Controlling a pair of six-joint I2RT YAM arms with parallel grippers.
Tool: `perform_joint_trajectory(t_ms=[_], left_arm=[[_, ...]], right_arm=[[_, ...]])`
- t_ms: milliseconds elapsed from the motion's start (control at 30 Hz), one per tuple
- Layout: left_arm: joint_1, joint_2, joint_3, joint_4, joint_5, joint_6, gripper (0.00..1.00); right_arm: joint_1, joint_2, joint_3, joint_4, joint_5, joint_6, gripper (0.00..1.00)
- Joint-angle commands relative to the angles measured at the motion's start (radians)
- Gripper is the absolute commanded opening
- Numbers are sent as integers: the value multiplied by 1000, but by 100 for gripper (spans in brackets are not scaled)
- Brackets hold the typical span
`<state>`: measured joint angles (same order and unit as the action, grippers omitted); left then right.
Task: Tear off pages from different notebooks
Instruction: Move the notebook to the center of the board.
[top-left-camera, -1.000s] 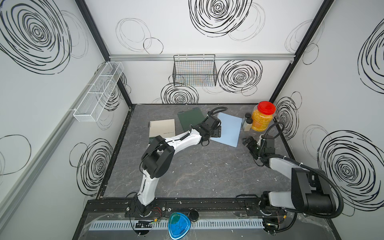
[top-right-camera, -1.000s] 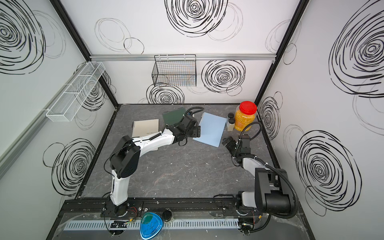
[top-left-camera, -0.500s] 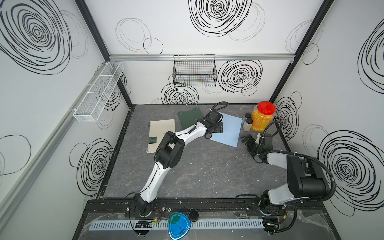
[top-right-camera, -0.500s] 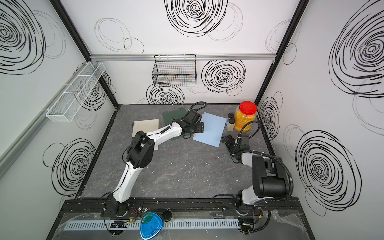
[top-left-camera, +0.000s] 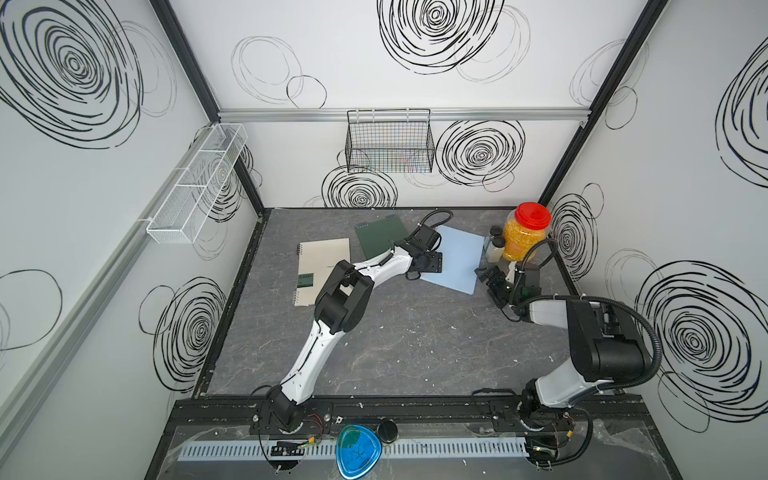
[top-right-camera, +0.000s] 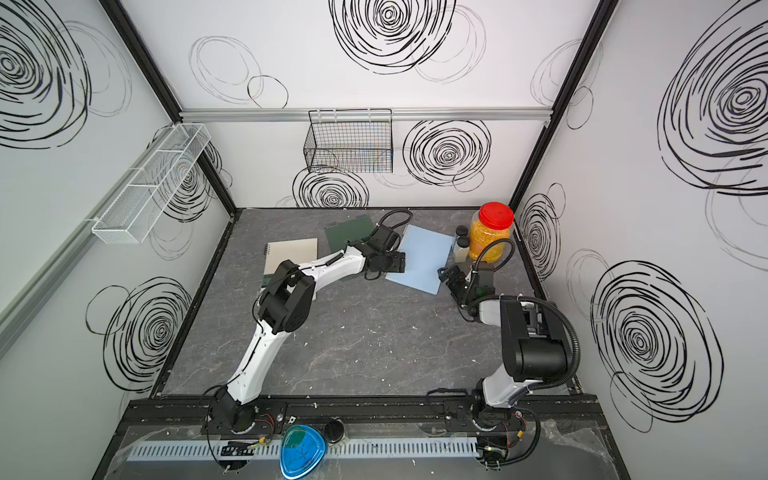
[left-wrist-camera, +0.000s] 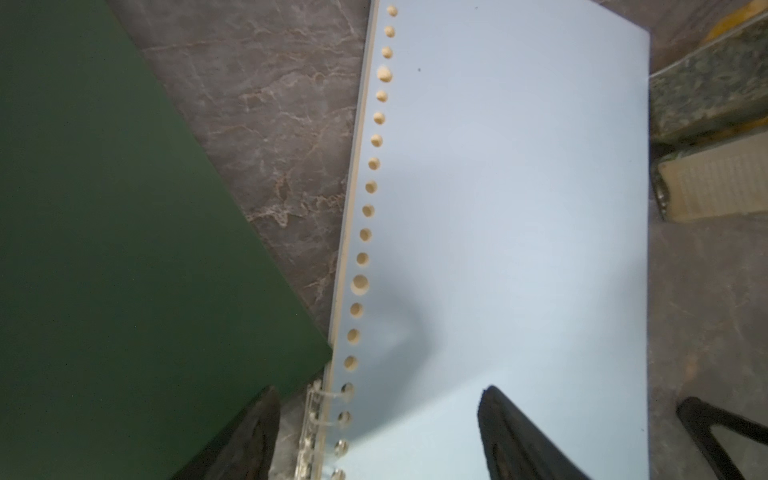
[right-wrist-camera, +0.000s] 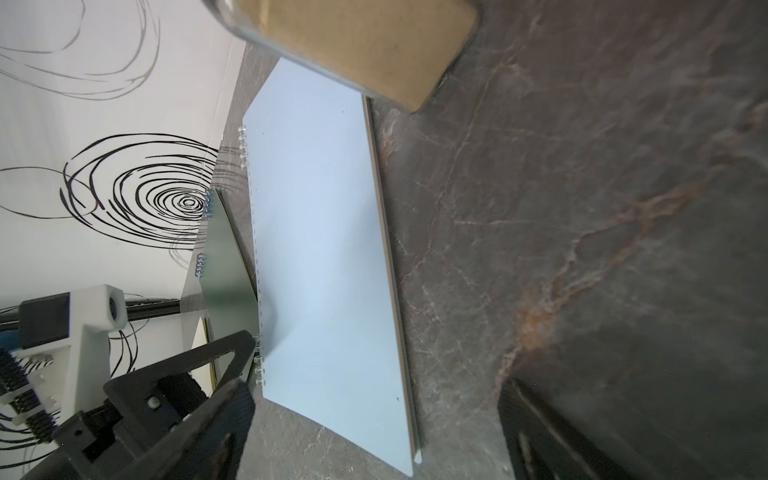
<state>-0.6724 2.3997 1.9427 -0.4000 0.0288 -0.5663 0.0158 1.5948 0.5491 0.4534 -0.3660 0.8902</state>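
Observation:
Three notebooks lie closed at the back of the table: a cream notebook (top-left-camera: 324, 266) (top-right-camera: 291, 253), a dark green notebook (top-left-camera: 380, 237) (top-right-camera: 347, 232) (left-wrist-camera: 104, 249), and a light blue notebook (top-left-camera: 459, 259) (top-right-camera: 424, 257) (left-wrist-camera: 519, 208) (right-wrist-camera: 324, 249). The pages are hidden under the covers. My left gripper (top-left-camera: 430, 264) (top-right-camera: 392, 262) (left-wrist-camera: 378, 436) is open just above the blue notebook's spiral edge, one finger on each side of the binding. My right gripper (top-left-camera: 492, 282) (top-right-camera: 451, 280) (right-wrist-camera: 374, 436) is open and empty, low beside that notebook's near right corner.
A red-lidded jar of yellow grains (top-left-camera: 524, 237) and small bottles (top-left-camera: 493, 245) stand close behind my right gripper. A black wire basket (top-left-camera: 390, 141) hangs on the back wall, a white mesh shelf (top-left-camera: 195, 183) on the left wall. Paper scraps dot the table.
My left arm's elbow has swung right and stretched out, while its gripper stayed at the blue notebook's spiral edge. My right gripper has crept toward the notebook's corner.

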Motion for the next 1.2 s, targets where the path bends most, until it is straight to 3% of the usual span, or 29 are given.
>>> perform_joint_trajectory(t_ms=[0, 167, 633, 1167], left_arm=[[-6, 14, -26, 47, 64, -15, 78], [-15, -37, -124, 159, 147, -27, 76], [-33, -189, -378, 367, 232, -55, 76], [-144, -523, -864, 611, 127, -139, 76]], right_arm=[[24, 19, 0, -48, 0, 24, 95], [48, 5, 1, -53, 0, 26, 95], [103, -117, -25, -119, 34, 27, 92], [264, -469, -231, -239, 160, 103, 91]])
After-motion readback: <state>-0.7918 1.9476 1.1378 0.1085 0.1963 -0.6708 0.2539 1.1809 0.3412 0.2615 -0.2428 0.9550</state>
